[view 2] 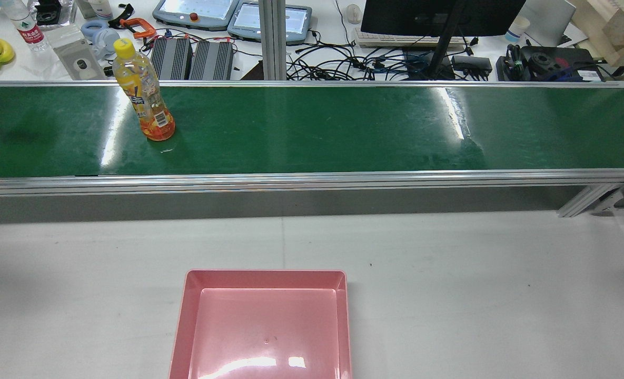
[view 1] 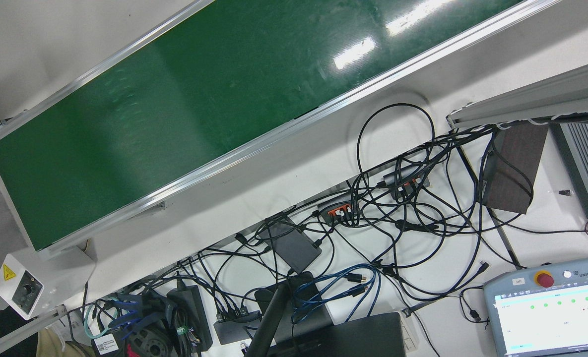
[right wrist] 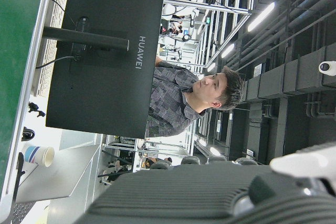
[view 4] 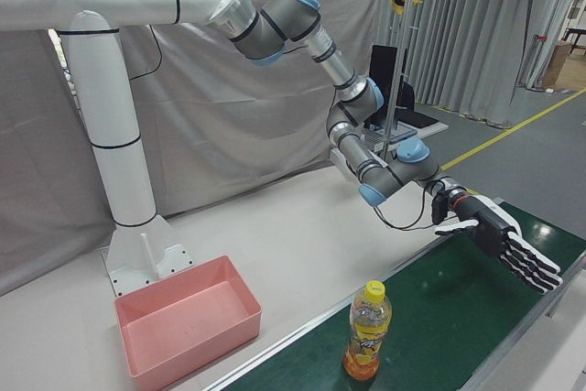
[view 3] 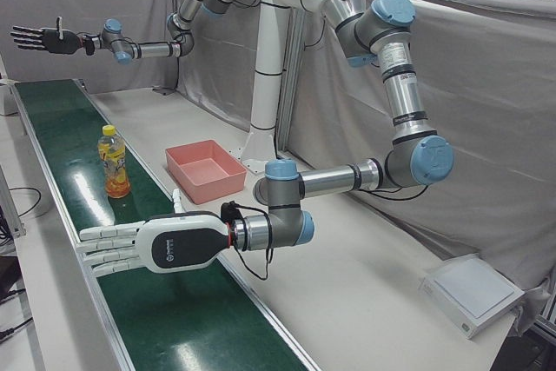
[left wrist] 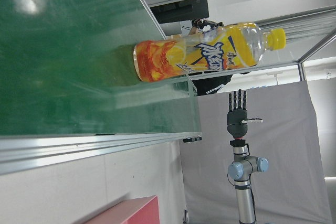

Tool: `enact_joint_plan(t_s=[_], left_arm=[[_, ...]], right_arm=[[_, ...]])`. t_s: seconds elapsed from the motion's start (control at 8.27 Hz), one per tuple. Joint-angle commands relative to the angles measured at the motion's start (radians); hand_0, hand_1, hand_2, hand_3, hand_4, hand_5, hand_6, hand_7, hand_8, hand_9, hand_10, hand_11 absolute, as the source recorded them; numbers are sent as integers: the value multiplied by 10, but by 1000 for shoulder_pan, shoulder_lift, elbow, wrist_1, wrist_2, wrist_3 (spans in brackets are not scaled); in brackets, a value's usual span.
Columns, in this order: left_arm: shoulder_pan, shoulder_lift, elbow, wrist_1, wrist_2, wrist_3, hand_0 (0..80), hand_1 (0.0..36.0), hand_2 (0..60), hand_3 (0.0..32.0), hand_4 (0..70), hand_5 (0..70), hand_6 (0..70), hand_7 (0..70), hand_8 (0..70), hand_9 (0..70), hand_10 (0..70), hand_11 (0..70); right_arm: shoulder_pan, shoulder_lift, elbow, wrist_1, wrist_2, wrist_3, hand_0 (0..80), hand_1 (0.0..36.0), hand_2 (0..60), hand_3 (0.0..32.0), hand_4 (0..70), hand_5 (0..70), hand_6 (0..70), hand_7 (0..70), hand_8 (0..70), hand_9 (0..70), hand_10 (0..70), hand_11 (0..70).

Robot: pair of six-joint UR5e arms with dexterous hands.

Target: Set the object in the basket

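front view: only bare belt [view 1: 199,99], no bottle.
rear view: the bottle [view 2: 144,95] stands upright on the belt's left part, well apart from the basket [view 2: 264,273]. it looks mostly empty, so we judge it light, smooth and tippy; we'd take it around the middle label.
left-front view: the left hand [view 3: 165,248] hovers flat over the belt, fingers spread, empty; the right hand [view 3: 39,38] is far off, also spread.
left hand view: the belt rail lies between bottle and basket, so we must lift over it.

Grey fabric curtains [view 3: 486,128] hang behind the station. On the far white desk [view 2: 343,37] sit a black monitor [view 2: 438,13], tangled black cables [view 1: 413,208] and two grey teach pendants [view 2: 196,10]. Ceiling strip lights [right wrist: 260,17] glow overhead.
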Motion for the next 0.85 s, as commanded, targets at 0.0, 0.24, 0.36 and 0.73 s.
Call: enact_joint_plan(t_s=[0.0,0.24,0.36,0.73], left_arm=[[62,-40,-7,28,-1,1,624,117,0,0,0,37,0,0,0,0,0,0],[89,-48,-11,33,-2,1,632,122,0,0,0,34,0,0,0,0,0,0],[117,-74,-8,45,-2,1,638,125,0,0,0,37,0,0,0,0,0,0],[129,-83,-16,45,-2,-3,640,124,0,0,0,31,0,0,0,0,0,0]], right_arm=[[0,0,0,-2,0,0,0,0,0,0,0,0,0,0,0,0,0,0],[0,0,0,0,0,0,0,0,0,0,0,0,0,0,0,0,0,0],[0,0,0,0,0,0,0,0,0,0,0,0,0,0,0,0,0,0],[0,0,0,0,0,-2,0,0,0,0,0,0,0,0,0,0,0,0]])
